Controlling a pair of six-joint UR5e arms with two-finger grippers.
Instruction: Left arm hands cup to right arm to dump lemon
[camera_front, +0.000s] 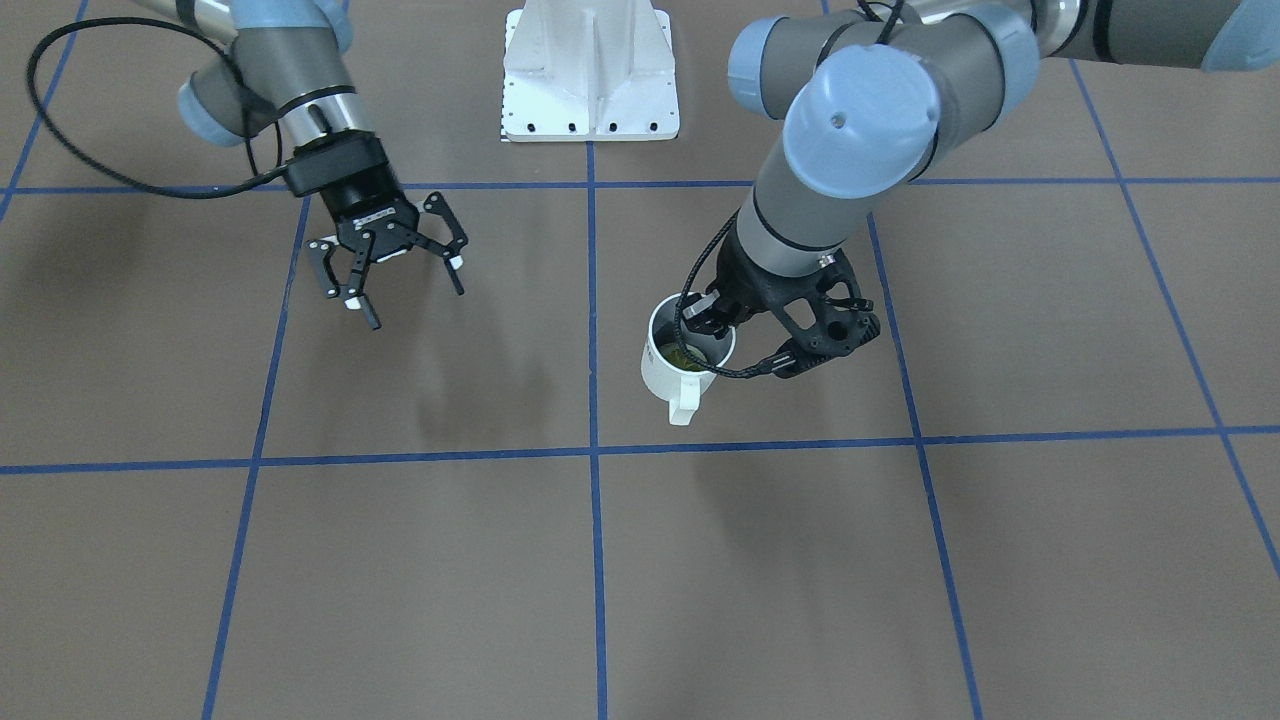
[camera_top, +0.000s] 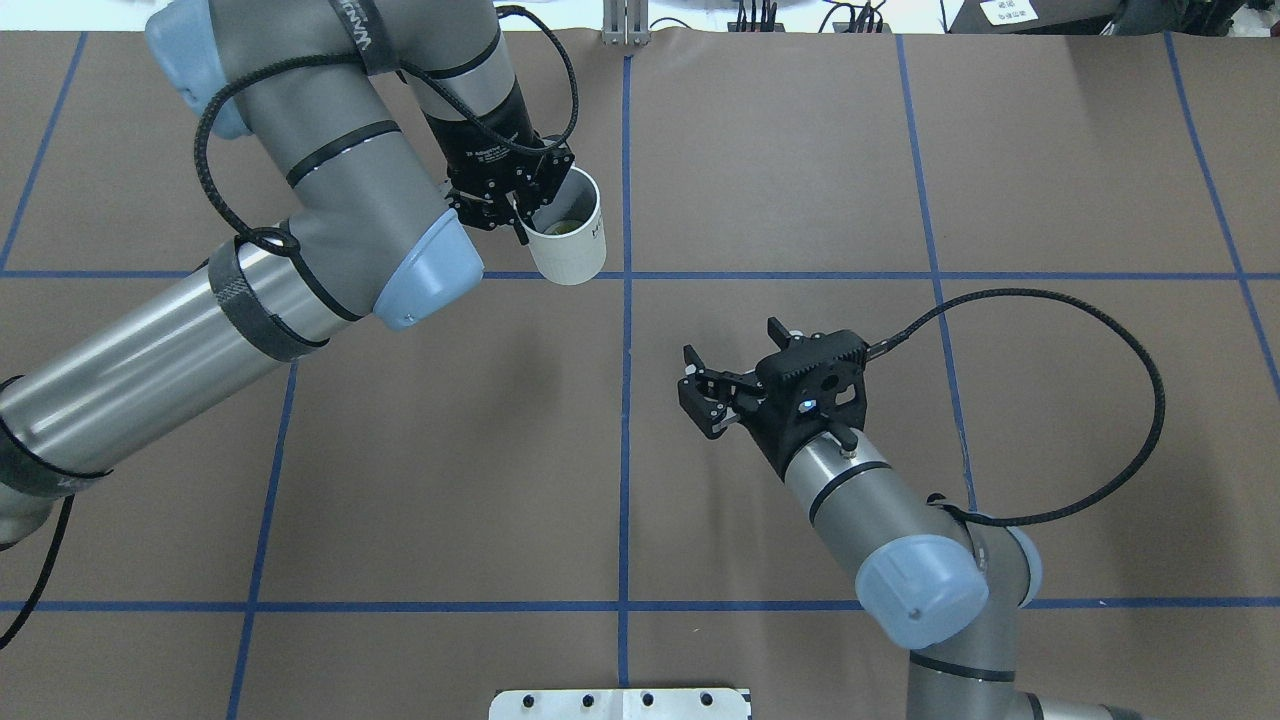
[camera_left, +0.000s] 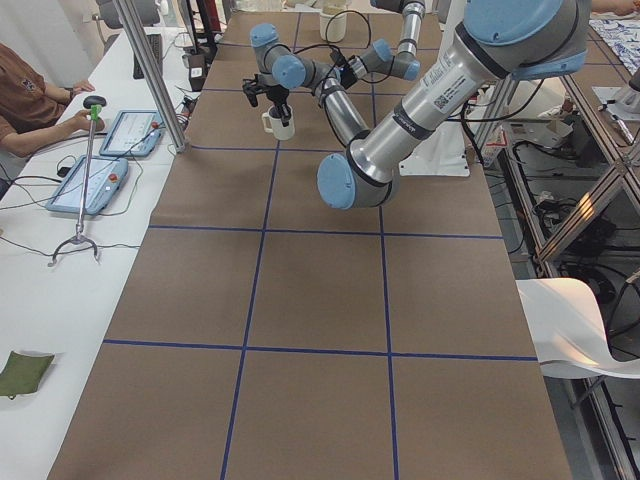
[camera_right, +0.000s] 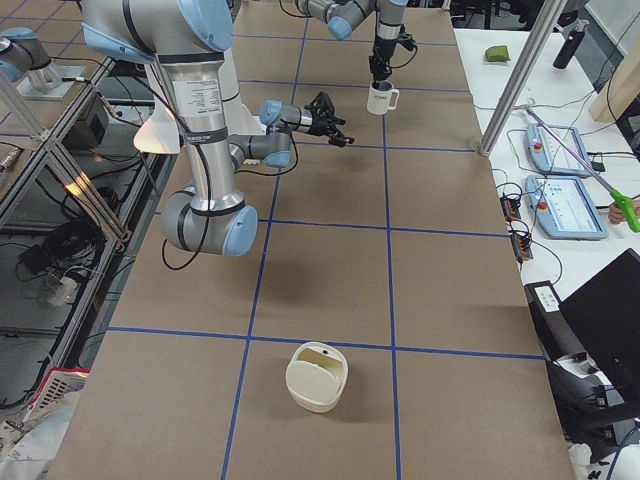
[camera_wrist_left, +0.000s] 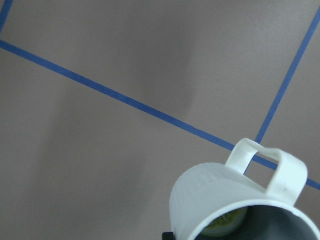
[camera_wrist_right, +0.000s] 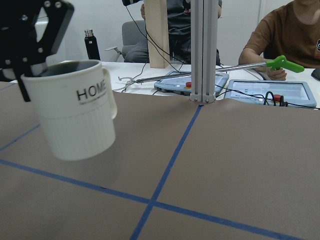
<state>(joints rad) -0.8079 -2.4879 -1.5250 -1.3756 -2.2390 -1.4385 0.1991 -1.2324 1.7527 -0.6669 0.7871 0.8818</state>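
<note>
The off-white cup (camera_front: 668, 378) hangs above the table, tilted a little, its handle (camera_front: 685, 405) pointing away from the robot. My left gripper (camera_front: 706, 322) is shut on the cup's rim, one finger inside and one outside. The yellow-green lemon (camera_front: 680, 355) lies inside the cup. The overhead view shows the cup (camera_top: 572, 252), the lemon (camera_top: 562, 228) and the left gripper (camera_top: 520, 212). The left wrist view shows the cup (camera_wrist_left: 215, 195) and the lemon (camera_wrist_left: 225, 224). My right gripper (camera_front: 395, 272), also in the overhead view (camera_top: 700, 392), is open and empty; the cup fills the left of the right wrist view (camera_wrist_right: 75, 115).
The white robot base plate (camera_front: 590, 70) sits at the table's robot side. An off-white container (camera_right: 318, 376) stands far off toward the table's right end. Blue tape lines grid the brown table (camera_top: 900, 200). Operators and tablets (camera_wrist_right: 270, 90) sit beyond the far edge.
</note>
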